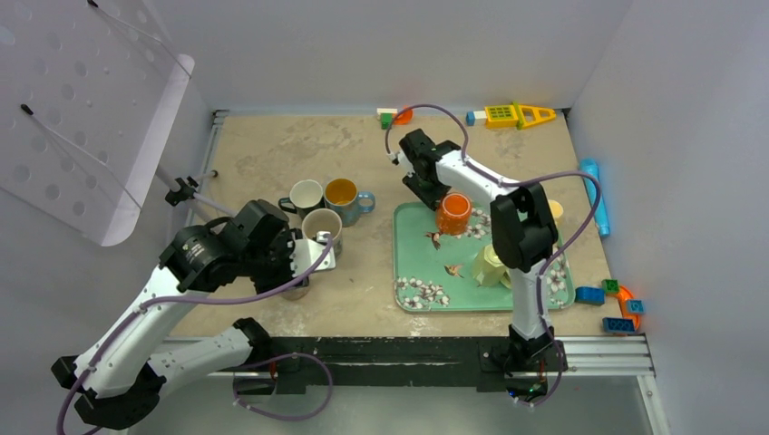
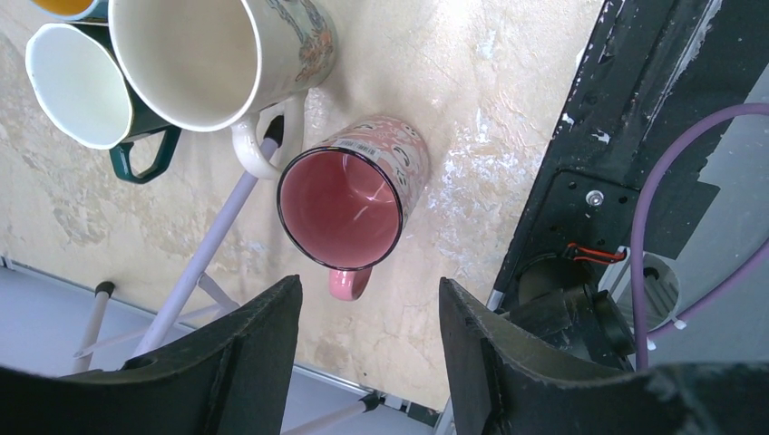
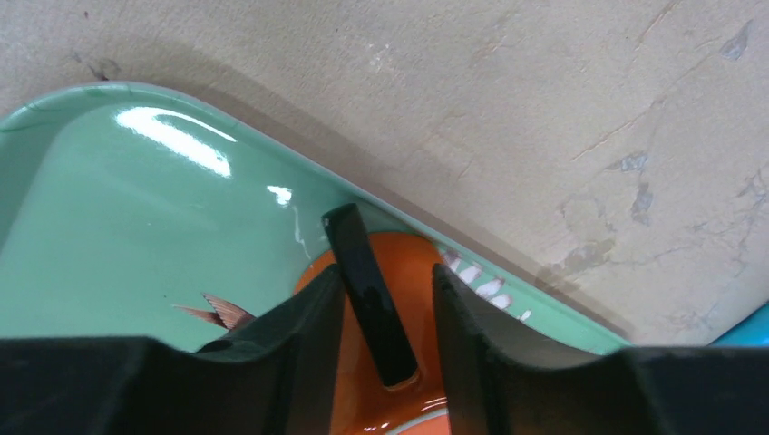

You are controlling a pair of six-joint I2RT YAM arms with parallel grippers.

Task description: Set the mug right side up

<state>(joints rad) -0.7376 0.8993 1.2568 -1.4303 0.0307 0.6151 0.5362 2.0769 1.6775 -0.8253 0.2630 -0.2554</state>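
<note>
Hovering spread and empty over an upright pink mug point(image 2: 343, 204), the left gripper point(image 2: 369, 285) sits nearest. Farther out, on the green tray's point(image 3: 136, 236) far corner, the right gripper point(image 3: 386, 272) straddles, unclenched, the black handle point(image 3: 372, 299) of the orange mug point(image 1: 453, 214). It is likely glazed ceramic: rigid, slick, breakable, and best held by the handle.

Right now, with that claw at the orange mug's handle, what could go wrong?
1. The right gripper straddles the orange mug's thin black handle, with a gap on one side; closing off-centre could let the mug twist or slip.
2. The mug stands close to the green tray's rim, so tipping it might catch the rim.
3. The left gripper hangs open over a pink mug close beside a cream mug; a stray move could knock them.
</note>
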